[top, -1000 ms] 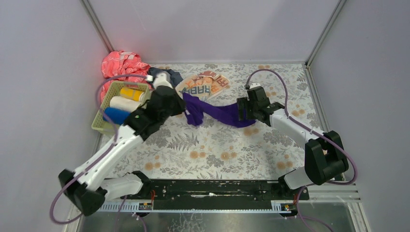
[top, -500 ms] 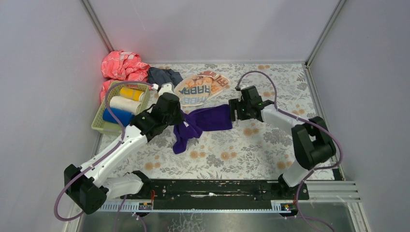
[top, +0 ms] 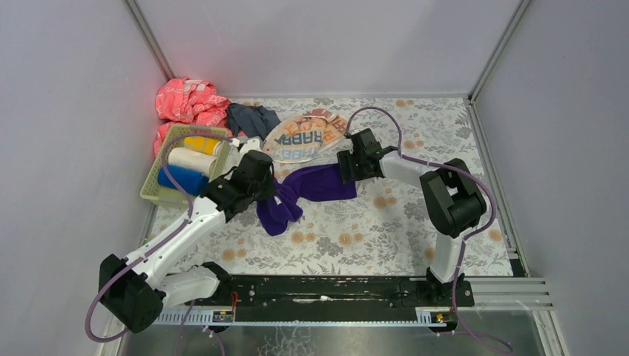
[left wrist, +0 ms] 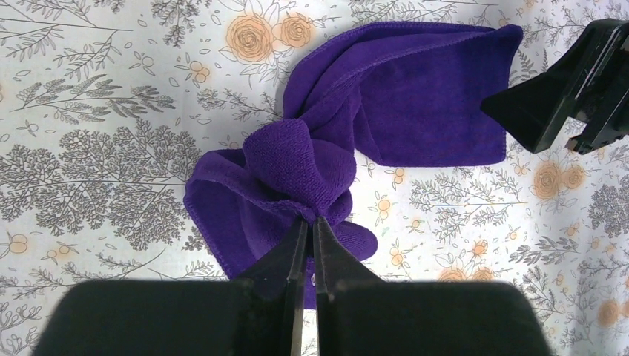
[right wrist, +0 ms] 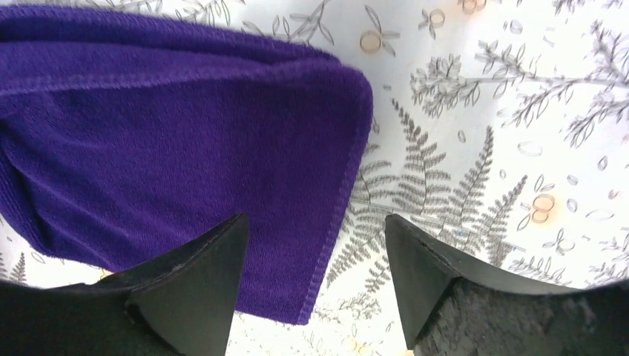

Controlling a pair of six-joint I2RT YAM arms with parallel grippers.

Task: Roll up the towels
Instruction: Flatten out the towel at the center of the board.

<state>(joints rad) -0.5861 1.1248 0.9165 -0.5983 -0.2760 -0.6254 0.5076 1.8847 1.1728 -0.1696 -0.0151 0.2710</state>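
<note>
Left gripper (left wrist: 311, 222) is clenched, pinching a bunched fold of the purple towel (left wrist: 415, 111). The fold bulges up just past the fingertips. From the pinch the cloth runs out to a flat folded end, and a loose lobe slumps off to one side of the gripper.

Right gripper (right wrist: 315, 222) is released, jaws wide apart over that flat end. One finger is above the cloth, the other above the bare floral cover (right wrist: 482, 111), with the hemmed corner between them. Can't tell if the tips touch anything. Nothing is held.

Top view: the towel lies around the middle of the counter (top: 415, 222), a bit toward the left edge. It is strung between the two grippers, with the slumped lobe toward the near edge.

Just beyond it, toward the far edge, is the cream towel (top: 304, 141), "RABBIT" print up and crumpled. The dark grey-blue towel (top: 251, 119) is heaped left of that.

A green basket (top: 159, 189) sits at the left edge. It holds the yellow roll (top: 202, 143), white roll (top: 189, 158) and blue roll (top: 182, 178) side by side, yellow farthest and blue nearest.

A pink cloth (top: 189, 100) is piled in the far left corner, just behind the basket.
</note>
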